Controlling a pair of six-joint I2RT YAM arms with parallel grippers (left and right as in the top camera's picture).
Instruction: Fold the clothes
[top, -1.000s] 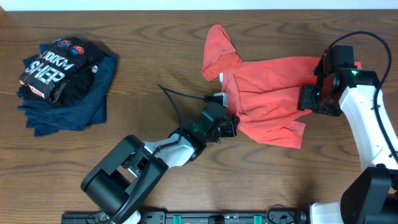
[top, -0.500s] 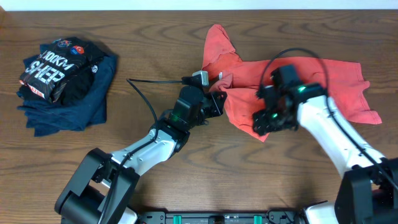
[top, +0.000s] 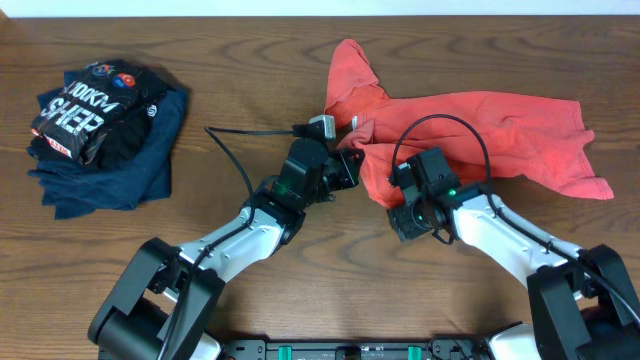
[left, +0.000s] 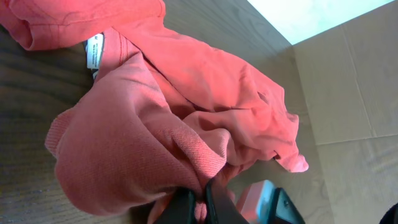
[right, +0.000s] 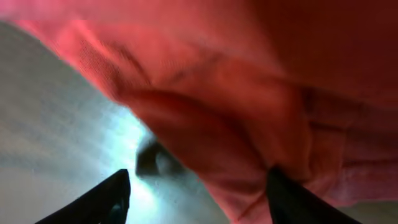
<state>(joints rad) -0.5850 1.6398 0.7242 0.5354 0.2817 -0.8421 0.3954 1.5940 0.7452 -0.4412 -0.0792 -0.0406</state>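
Coral-red T-shirt (top: 480, 125) lies bunched, pinched in left claw (left: 200, 198); right claw (right: 199, 183) spread.

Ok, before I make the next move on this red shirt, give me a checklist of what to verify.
1. Grip of left jaws on the T-shirt: ok, shut on a bunched fold.
2. Grip of right jaws: not ok, wide open, with fabric draped just beyond them and nothing clamped.
3. Shirt lying flat: not ok, crumpled, with folds bunched at the collar end.
4. Collar located: ok, the neck tag shows in the left wrist view.
5. Which face is up: cannot tell, no lettering shows.
6. Folded pile out of the way: ok, at the far left, apart from both arms.
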